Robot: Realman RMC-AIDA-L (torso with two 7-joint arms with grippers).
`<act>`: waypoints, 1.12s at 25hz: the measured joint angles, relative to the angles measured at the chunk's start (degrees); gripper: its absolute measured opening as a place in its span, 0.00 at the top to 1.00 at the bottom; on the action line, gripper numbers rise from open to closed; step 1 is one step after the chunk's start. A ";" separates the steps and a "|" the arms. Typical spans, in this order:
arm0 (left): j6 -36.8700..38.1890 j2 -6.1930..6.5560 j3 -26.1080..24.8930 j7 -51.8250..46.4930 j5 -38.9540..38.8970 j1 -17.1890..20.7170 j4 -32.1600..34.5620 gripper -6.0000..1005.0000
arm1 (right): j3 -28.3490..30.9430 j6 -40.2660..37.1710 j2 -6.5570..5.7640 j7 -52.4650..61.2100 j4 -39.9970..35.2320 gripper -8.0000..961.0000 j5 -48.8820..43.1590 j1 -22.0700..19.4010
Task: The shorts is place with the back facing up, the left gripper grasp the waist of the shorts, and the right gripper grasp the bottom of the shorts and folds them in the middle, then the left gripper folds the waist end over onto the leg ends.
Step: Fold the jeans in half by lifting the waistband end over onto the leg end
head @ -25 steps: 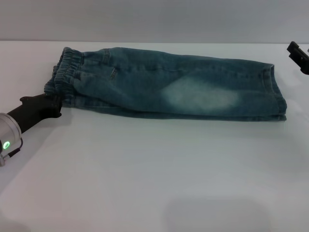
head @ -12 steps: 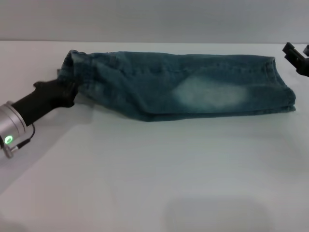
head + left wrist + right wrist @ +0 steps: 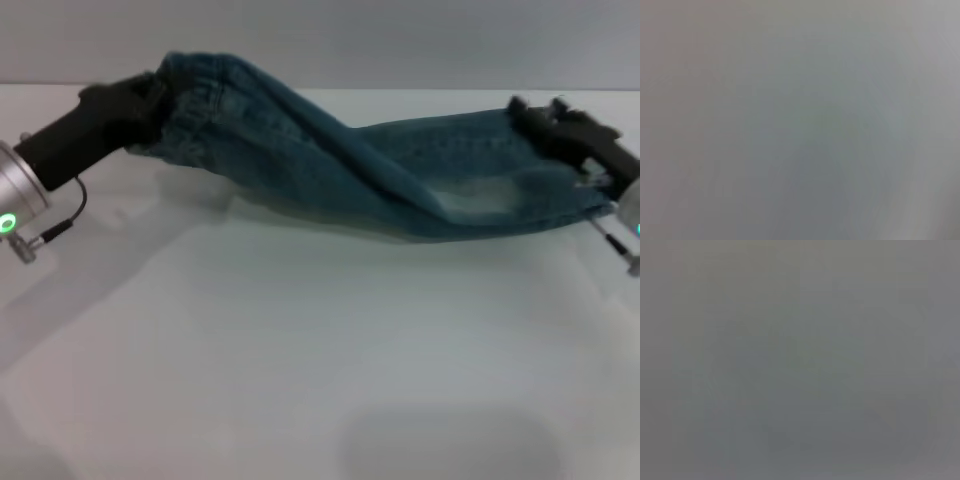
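The blue denim shorts [image 3: 340,165], folded lengthwise, stretch across the far part of the white table [image 3: 300,350] in the head view. My left gripper [image 3: 150,100] is shut on the waist [image 3: 190,90] and holds it lifted off the table at the far left, so the cloth slopes down to the right. The bottom of the shorts [image 3: 570,195] rests on the table at the right. My right gripper [image 3: 540,118] hovers over those leg ends, above the denim. Both wrist views show only plain grey.
The white table runs bare from the shorts to its near edge. A thin black cable [image 3: 60,225] hangs from the left wrist.
My left gripper has lifted the waist up and carried it rightward, raising the cloth off the table. The right gripper has come in from the right edge over the leg ends.
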 joint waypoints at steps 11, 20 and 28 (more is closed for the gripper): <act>4.05 0.08 0.01 -3.53 -1.22 -3.11 2.77 0.93 | -4.63 0.66 0.14 0.35 5.58 0.31 -0.19 3.91; 5.34 0.06 0.55 -7.17 -1.88 -4.56 5.24 0.92 | -7.78 -1.61 0.37 1.21 11.08 0.31 -1.67 8.23; 5.58 0.13 0.52 -7.79 -1.88 -6.04 5.95 0.91 | -7.68 -7.76 0.56 9.84 11.86 0.31 -10.68 11.85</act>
